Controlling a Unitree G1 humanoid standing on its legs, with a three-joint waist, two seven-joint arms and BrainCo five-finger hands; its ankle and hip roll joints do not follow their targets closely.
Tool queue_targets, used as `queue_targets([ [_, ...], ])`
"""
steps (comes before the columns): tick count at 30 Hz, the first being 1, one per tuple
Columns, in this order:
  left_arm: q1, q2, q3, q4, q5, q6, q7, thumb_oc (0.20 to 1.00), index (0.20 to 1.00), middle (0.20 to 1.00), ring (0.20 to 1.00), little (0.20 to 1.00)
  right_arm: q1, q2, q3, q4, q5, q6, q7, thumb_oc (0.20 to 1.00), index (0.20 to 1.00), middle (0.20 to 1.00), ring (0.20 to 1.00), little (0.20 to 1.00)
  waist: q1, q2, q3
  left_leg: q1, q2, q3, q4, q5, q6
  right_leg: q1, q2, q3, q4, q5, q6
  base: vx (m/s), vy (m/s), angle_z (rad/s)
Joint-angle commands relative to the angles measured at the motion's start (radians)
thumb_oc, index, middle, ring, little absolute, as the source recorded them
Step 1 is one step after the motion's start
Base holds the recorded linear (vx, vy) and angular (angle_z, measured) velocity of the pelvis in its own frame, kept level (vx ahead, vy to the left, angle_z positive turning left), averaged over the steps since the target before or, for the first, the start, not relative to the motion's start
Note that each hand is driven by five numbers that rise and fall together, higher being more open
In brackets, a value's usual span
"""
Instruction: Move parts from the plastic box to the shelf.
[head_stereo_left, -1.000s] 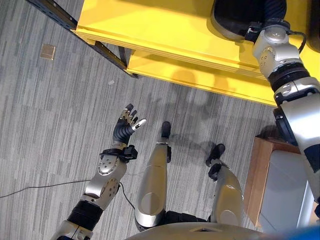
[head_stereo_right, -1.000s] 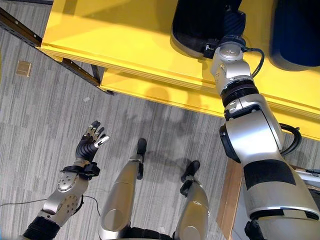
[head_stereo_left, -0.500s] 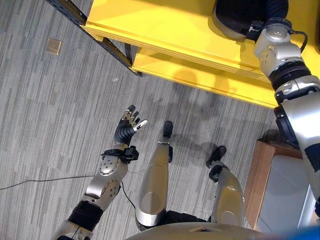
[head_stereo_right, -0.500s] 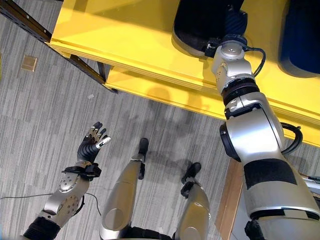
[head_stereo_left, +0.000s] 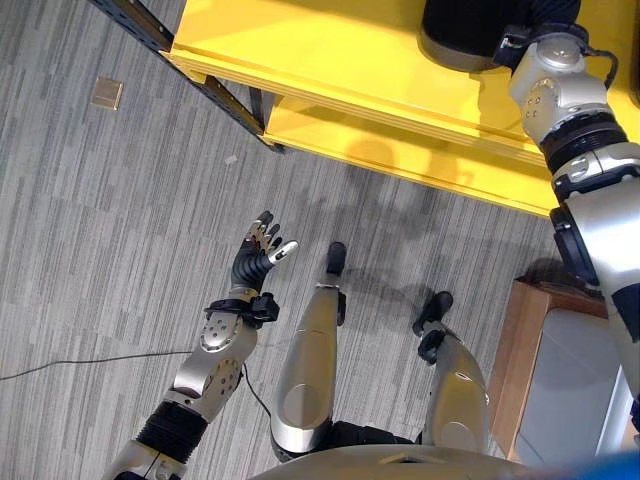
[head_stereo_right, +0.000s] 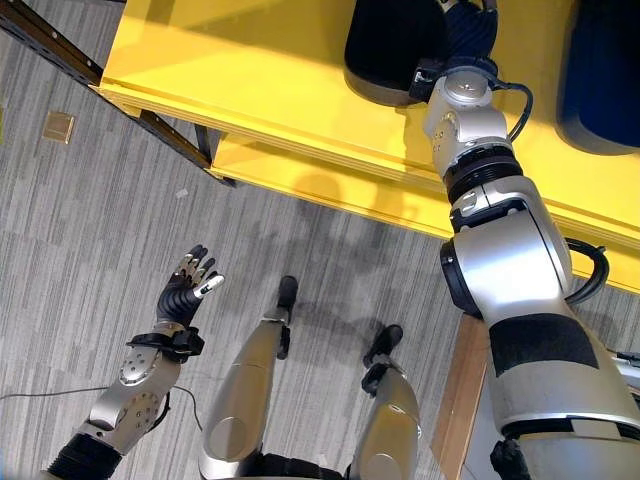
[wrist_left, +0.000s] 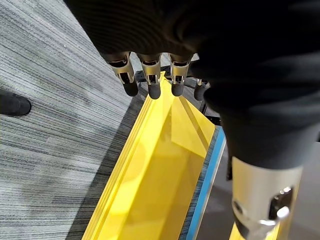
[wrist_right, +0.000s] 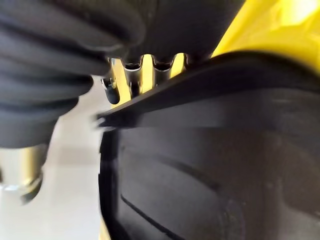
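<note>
We note left hand (head_stereo_left: 262, 250) lower left, fingers spread, empty. Right hand (head_stereo_right: 468, 30) at black part (head_stereo_right: 388, 45) on yellow shelf (head_stereo_left: 330, 60), upper right; grip not discernible.

Silver-grey left arm raised low at near left, its dark-tipped silver-fingered left hand (head_stereo_left: 262, 246) spread loose & holding nothing; silver-grey right arm stretched far right, right hand (wrist_right: 131, 80) w/ fingers partly hidden.
</note>
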Motion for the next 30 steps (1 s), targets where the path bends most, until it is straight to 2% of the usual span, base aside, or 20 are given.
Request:
queue_targets([
  [1,0.015,0.045,-0.027,-0.049,-0.011,-0.058,-0.011,1.000,1.000,1.000,1.000,1.000,-0.079,-0.040,0.053,-0.077,-0.004,-0.076,0.004,1.000,1.000,1.000,1.000,1.000,0.009,0.014,-0.044,0.004,0.016,-0.023,0.032,-0.077,-0.039,0.029,-0.004,-0.010,0.069,-0.084,0.028,0.00,0.000,0.00],
  [16,0.012,0.048,-0.020,-0.030,-0.018,-0.052,-0.018,1.000,1.000,1.000,1.000,1.000,-0.057,-0.036,0.052,-0.288,-0.001,-0.120,-0.014,1.000,1.000,1.000,1.000,1.000,-0.019,0.004,-0.063,0.047,0.023,-0.017,0.022,-0.080,-0.046,0.063,0.001,0.000,0.060,-0.089,0.028,0.00,-0.002,-0.01],
  [21,0.013,0.053,-0.012,-0.031,-0.015,-0.049,-0.022,1.000,1.000,1.000,1.000,1.000,-0.043,-0.037,0.067,-0.382,-0.057,-0.116,-0.018,1.000,1.000,1.000,1.000,1.000,-0.029,-0.001,-0.078,0.069,0.027,-0.015,0.018,-0.080,-0.049,0.083,0.005,0.003,0.054,-0.091,0.028,0.00,0.000,-0.06],
  [30,0.034,0.056,0.000,-0.039,-0.006,-0.030,-0.031,1.000,1.000,1.000,1.000,1.000,0.060,-0.043,0.025,-0.593,-0.137,-0.113,-0.032,1.000,1.000,1.000,1.000,1.000,-0.053,0.001,-0.105,0.135,0.031,-0.011,-0.010,-0.075,-0.052,0.137,0.006,0.006,0.033,-0.091,0.025,0.00,-0.002,-0.03],
])
